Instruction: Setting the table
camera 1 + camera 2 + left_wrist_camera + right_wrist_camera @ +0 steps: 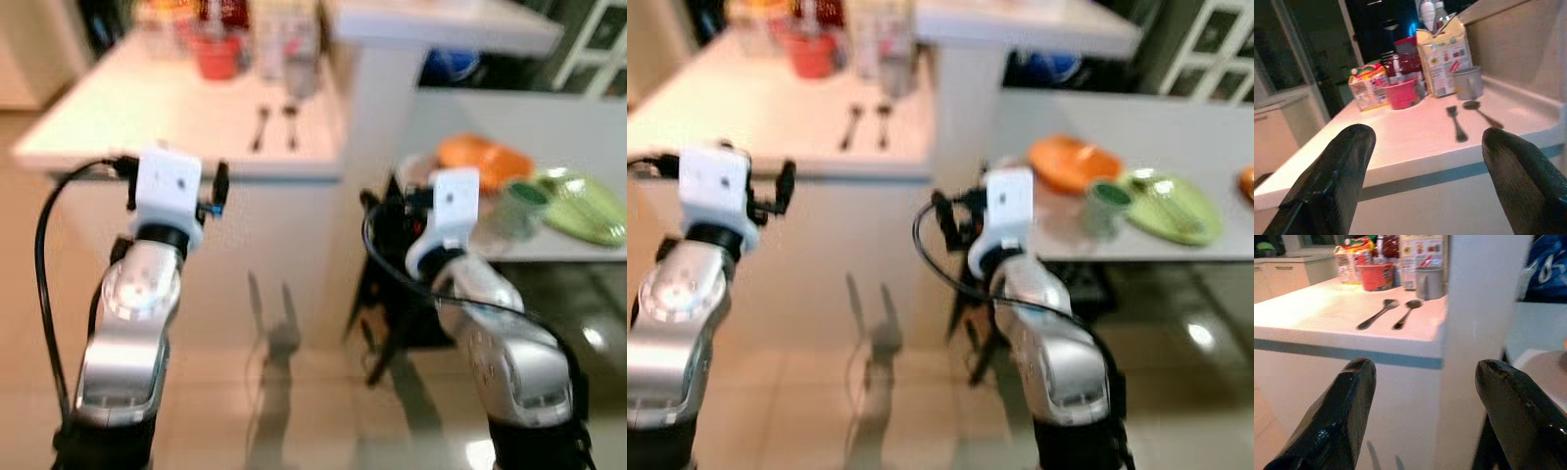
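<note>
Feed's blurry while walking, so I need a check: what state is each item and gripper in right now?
Left gripper: fingers open, empty.
Right gripper: fingers open, empty.
Fork: lying flat on counter.
Spoon: lying flat beside fork.
Metal cup: upright.
Red bowl: upright.
Green mug: upright on table.

Two arms raised before a counter and a set table

A fork (851,125) and spoon (884,123) lie side by side on the white counter (745,117). On the grey table (1136,127) sit an orange plate (1073,162), a green cup (1106,205) and a green plate (1176,208). The picture is blurred.
</note>
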`<state>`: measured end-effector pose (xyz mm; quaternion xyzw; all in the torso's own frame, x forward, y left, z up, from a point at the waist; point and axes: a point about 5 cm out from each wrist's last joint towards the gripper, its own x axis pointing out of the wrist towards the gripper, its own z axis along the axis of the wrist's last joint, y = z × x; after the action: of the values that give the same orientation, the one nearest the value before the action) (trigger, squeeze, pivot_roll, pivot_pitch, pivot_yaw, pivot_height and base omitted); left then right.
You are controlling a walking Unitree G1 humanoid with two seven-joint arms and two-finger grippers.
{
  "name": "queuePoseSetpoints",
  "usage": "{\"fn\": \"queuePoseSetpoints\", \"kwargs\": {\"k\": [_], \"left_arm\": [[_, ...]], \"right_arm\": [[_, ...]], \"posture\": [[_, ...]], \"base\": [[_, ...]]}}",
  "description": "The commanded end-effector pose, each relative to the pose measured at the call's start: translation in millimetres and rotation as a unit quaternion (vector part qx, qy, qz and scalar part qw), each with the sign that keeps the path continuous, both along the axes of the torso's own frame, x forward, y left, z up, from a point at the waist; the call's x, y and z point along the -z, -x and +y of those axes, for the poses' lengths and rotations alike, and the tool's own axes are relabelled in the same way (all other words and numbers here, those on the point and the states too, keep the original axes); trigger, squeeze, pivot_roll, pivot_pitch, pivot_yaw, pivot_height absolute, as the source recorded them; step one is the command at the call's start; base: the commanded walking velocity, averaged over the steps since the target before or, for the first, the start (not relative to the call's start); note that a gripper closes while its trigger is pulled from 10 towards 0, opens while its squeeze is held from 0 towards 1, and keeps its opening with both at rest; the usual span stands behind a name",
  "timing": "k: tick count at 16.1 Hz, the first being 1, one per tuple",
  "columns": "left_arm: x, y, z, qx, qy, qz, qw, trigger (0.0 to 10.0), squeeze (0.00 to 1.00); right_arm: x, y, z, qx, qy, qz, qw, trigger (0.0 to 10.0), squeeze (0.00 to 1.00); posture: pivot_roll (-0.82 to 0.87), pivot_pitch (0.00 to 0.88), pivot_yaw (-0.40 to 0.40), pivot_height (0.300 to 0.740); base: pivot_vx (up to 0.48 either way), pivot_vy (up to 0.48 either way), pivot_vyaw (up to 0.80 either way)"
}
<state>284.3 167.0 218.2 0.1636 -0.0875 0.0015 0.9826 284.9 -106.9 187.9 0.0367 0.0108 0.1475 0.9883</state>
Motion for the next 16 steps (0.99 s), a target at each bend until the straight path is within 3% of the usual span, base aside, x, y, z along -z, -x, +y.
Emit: {"fn": "queuePoseSetpoints", "kwargs": {"k": [1,3,6,16], "left_arm": [[-0.8,-1.8,-2.0,0.0,0.001,-0.003,1.0,10.0,0.0],[-3.6,-2.9,-2.5,-0.013,0.023,-0.008,1.0,10.0,0.0],[-2.9,-2.6,-5.9,0.019,0.003,-0.005,1.0,10.0,0.0],[-2.7,-2.0,-7.3,0.045,-0.009,-0.005,0.999,10.0,0.0]], "right_arm": [[-1.0,0.3,-2.2,0.006,0.004,-0.003,1.0,10.0,0.0],[-0.3,-2.7,-7.3,0.014,0.002,0.002,1.0,10.0,0.0],[3.8,-6.3,-1.8,0.003,0.011,0.016,1.0,10.0,0.0],[0.6,-11.7,1.0,0.009,0.014,0.007,1.0,10.0,0.0]], "posture": [[0.02,0.0,-0.034,0.74],[0.03,0.0,-0.033,0.74],[0.04,0.0,-0.031,0.74],[0.04,0.0,-0.026,0.74]], "base": [[0.0,-0.48,0.0],[0.0,0.0,0.0],[0.0,0.0,0.14],[0.348,0.0,0.8]]}}
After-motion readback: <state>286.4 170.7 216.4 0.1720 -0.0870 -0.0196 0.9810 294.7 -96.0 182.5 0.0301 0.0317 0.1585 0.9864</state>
